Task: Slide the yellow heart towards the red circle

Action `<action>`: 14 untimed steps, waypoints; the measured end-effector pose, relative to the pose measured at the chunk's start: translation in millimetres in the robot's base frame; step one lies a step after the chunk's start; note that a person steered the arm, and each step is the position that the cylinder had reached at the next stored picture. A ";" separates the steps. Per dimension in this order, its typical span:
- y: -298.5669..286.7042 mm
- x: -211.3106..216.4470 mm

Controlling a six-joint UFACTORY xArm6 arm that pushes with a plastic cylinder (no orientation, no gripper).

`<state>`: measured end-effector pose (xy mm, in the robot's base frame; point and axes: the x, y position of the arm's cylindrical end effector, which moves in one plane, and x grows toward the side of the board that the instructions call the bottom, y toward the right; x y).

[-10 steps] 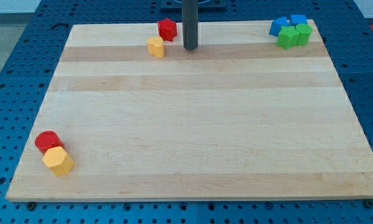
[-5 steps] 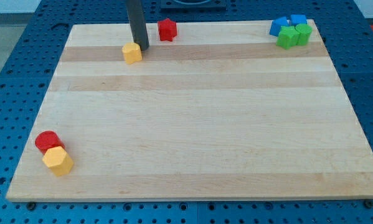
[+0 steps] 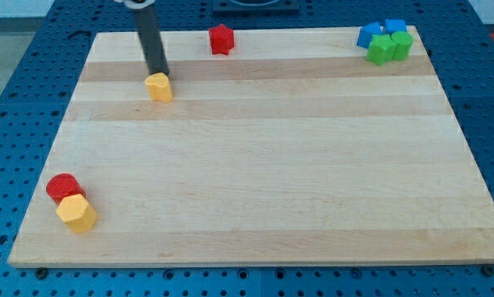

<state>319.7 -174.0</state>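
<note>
A small yellow heart [image 3: 158, 87] lies on the wooden board [image 3: 255, 165] at the upper left. My tip [image 3: 158, 73] stands right behind it, at its upper edge, touching or nearly touching it. The red circle [image 3: 63, 186] lies at the board's lower left corner, far below and left of the heart. A yellow hexagon [image 3: 77, 213] sits against the red circle's lower right side.
A red block [image 3: 221, 39] lies at the board's top edge, right of my tip. Two blue blocks [image 3: 370, 35] [image 3: 394, 27] and two green blocks [image 3: 381, 49] [image 3: 401, 44] cluster at the top right corner.
My tip has moved left and a little down, from right of the red block. The yellow heart has slid left and down with it, away from the red block.
</note>
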 end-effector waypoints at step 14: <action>35.2 121.2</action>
<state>440.9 -138.8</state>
